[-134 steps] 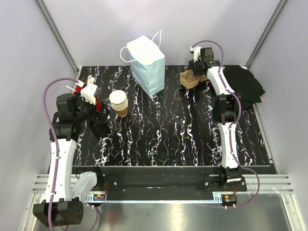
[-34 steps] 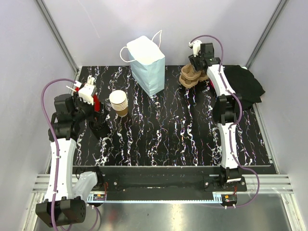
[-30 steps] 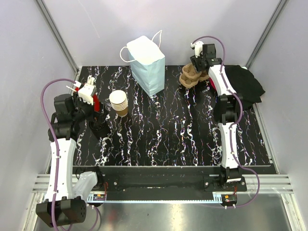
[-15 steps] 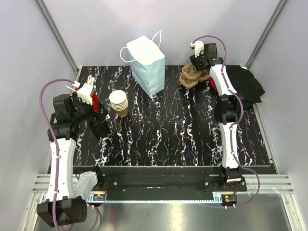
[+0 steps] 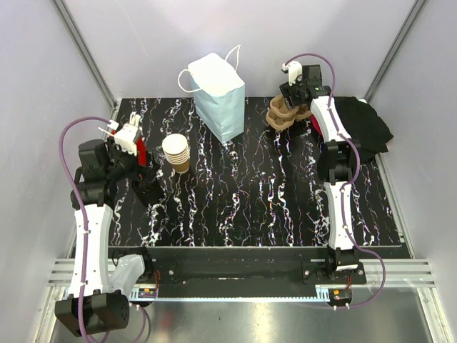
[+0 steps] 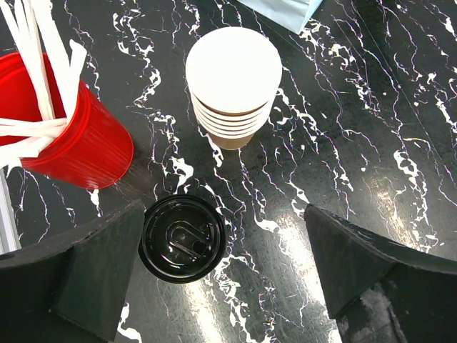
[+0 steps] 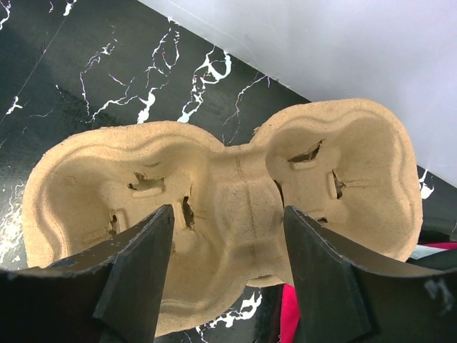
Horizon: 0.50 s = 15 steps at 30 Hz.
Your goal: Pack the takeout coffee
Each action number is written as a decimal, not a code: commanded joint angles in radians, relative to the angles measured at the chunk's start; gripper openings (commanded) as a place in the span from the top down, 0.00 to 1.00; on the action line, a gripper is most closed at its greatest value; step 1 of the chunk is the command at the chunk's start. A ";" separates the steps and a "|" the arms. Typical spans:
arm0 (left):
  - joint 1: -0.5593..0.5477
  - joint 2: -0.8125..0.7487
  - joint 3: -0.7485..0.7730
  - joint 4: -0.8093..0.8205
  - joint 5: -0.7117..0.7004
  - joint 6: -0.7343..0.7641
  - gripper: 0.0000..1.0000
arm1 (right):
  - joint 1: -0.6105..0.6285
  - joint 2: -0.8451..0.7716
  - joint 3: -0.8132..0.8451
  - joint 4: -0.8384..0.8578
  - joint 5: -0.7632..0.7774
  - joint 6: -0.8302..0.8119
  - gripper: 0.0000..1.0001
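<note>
Right gripper [image 7: 227, 214] is creeping a touch farther back over the pulp cup carrier [image 7: 343, 164], jaws spread wide and straddling the narrow waist directly beneath, gripping nothing; the carrier is sitting about where it was. Left gripper [image 6: 223, 211] is holding still, likewise wide and empty, with the black lid [image 6: 182, 238] lying flat below, close to its finger on the red cup [image 6: 78, 143] side, and the stack of nested cups [image 6: 233, 78] standing ahead beyond the fingertips. No cup is standing apart from that stack, so packing is looking barely begun, with the carrier grab probably next
</note>
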 commanded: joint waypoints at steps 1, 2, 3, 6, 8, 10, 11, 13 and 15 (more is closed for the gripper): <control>0.006 0.005 0.003 0.058 0.031 -0.007 0.01 | -0.001 0.014 0.048 0.029 -0.004 -0.006 0.33; 0.005 0.007 0.005 0.058 0.032 -0.007 0.01 | -0.004 0.019 0.049 0.030 -0.006 -0.005 0.33; 0.008 0.007 0.005 0.058 0.032 -0.007 0.01 | -0.001 0.020 0.048 0.030 -0.009 -0.003 0.33; 0.008 0.008 0.005 0.056 0.032 -0.007 0.01 | -0.005 0.023 0.042 0.030 -0.022 0.003 0.36; 0.010 0.010 0.003 0.058 0.031 -0.007 0.01 | -0.008 0.022 0.043 0.030 -0.024 0.009 0.39; 0.010 0.011 0.003 0.058 0.032 -0.007 0.01 | -0.008 0.026 0.045 0.030 -0.016 0.011 0.39; 0.010 0.010 0.002 0.058 0.031 -0.007 0.01 | -0.010 0.029 0.051 0.032 -0.007 0.011 0.36; 0.011 0.010 0.003 0.058 0.032 -0.007 0.01 | -0.010 0.033 0.052 0.041 0.008 0.014 0.31; 0.011 0.010 0.003 0.058 0.034 -0.008 0.01 | -0.015 0.030 0.051 0.044 0.007 0.023 0.30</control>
